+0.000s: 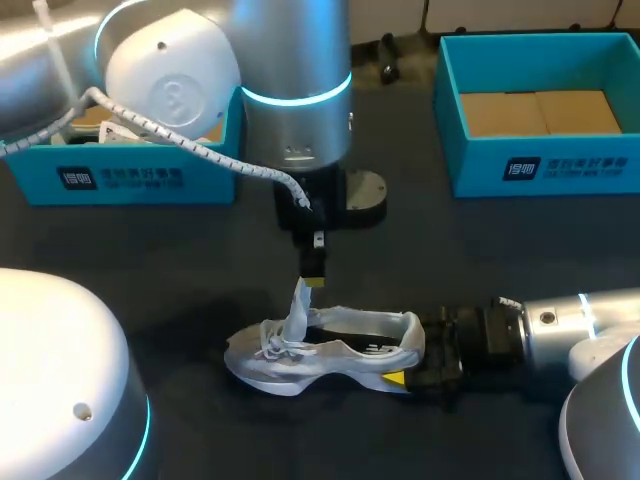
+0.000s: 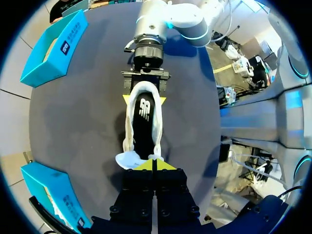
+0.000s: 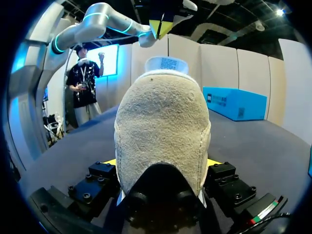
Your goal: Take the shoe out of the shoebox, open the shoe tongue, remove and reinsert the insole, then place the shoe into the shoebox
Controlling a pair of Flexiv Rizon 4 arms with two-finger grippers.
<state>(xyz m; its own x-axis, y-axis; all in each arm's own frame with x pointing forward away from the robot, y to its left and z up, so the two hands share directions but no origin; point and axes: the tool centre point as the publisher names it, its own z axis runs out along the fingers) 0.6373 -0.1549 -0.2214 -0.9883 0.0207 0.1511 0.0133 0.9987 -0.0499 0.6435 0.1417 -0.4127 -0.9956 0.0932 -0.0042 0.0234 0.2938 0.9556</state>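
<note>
My right gripper point(image 1: 410, 357) clamps the shoe point(image 1: 330, 350) steady; my left gripper point(image 1: 313, 283), shut on nothing just above the tongue point(image 1: 298, 312), should open and go down to pinch it.

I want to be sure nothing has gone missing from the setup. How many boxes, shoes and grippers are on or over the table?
Open turquoise cardboard shoeboxes: 2 (one at the robot's left, one at its right)
White and grey mesh sneaker: 1
Yellow-tipped grippers: 2 (left gripper, right gripper), the right one with jaws shut on the sneaker
Total: 5
</note>
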